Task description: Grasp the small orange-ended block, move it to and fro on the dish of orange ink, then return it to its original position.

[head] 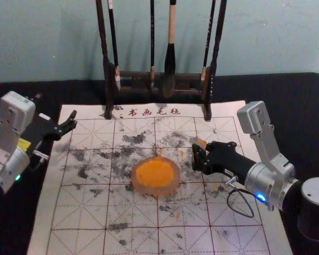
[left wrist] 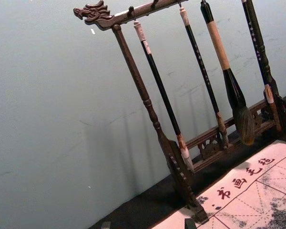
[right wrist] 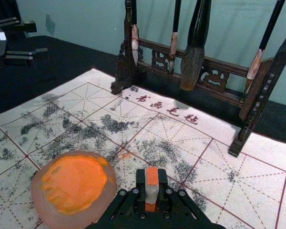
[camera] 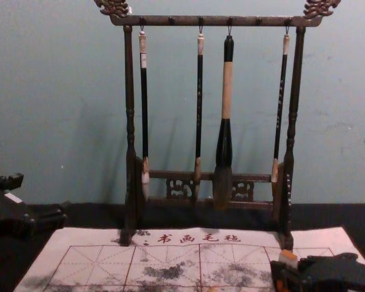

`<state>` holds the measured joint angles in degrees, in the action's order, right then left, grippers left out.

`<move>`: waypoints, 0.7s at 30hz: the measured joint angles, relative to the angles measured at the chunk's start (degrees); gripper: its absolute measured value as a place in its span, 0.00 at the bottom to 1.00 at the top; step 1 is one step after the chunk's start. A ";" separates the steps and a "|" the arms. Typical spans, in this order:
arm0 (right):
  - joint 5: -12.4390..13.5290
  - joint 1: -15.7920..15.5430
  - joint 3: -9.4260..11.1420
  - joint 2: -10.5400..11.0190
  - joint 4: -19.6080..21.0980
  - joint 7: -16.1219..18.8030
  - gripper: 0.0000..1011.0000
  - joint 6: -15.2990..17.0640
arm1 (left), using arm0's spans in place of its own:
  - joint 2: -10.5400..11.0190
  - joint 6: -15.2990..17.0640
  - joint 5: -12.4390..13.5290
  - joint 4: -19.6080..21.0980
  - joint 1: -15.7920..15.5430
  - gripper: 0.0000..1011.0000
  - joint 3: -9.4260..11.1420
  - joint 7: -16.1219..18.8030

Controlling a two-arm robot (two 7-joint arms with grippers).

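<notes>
Gripping firmly, with black right gripper (head: 195, 157), the small white block with orange ends (right wrist: 151, 193); holding it over the white red-gridded mat (head: 239, 212), just right of the round pinkish dish of orange ink (head: 149, 190); resting black left gripper (head: 72, 121), spread open, by the mat's far left corner.

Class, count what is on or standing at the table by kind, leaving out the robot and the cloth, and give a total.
Slim hanging brushes: 3
Large hanging brush: 1
Brush rack: 1
Dish of orange ink: 1
Grid-printed mat: 1
Small orange-ended block, held in the right tool: 1
Total: 8
</notes>
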<state>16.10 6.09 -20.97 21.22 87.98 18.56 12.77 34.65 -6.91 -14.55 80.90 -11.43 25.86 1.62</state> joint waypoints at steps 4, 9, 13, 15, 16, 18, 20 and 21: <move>0.04 -0.01 0.02 0.01 0.00 -0.02 0.12 0.05 | 0.00 0.00 0.00 0.00 0.00 0.99 0.00 0.00; 0.13 -0.04 0.05 0.01 0.00 -0.04 0.25 0.10 | 0.00 0.00 0.00 0.00 0.00 0.99 0.00 0.00; 0.16 -0.05 0.07 0.01 0.02 -0.06 0.37 0.12 | 0.00 0.00 0.00 0.00 0.00 0.99 0.00 0.00; 0.18 -0.06 0.09 0.01 0.02 -0.08 0.43 0.13 | 0.00 0.00 0.00 0.00 0.00 0.99 0.00 0.00; 0.18 -0.07 0.09 0.01 0.03 -0.09 0.47 0.14 | 0.00 0.00 0.00 0.00 0.00 0.99 0.00 0.00; 0.19 -0.07 0.10 0.01 0.03 -0.10 0.50 0.15 | 0.00 0.00 0.00 0.00 0.00 0.99 0.00 0.00; 0.21 -0.09 0.10 0.01 0.05 -0.11 0.58 0.16 | 0.00 0.00 0.00 0.00 0.00 0.99 0.00 0.00; 0.21 -0.09 0.10 0.01 0.05 -0.12 0.61 0.16 | 0.00 0.00 0.00 0.00 0.00 0.99 0.00 0.00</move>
<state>16.31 5.99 -20.87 21.23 88.03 18.44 12.93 34.65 -6.91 -14.55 80.90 -11.43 25.86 1.62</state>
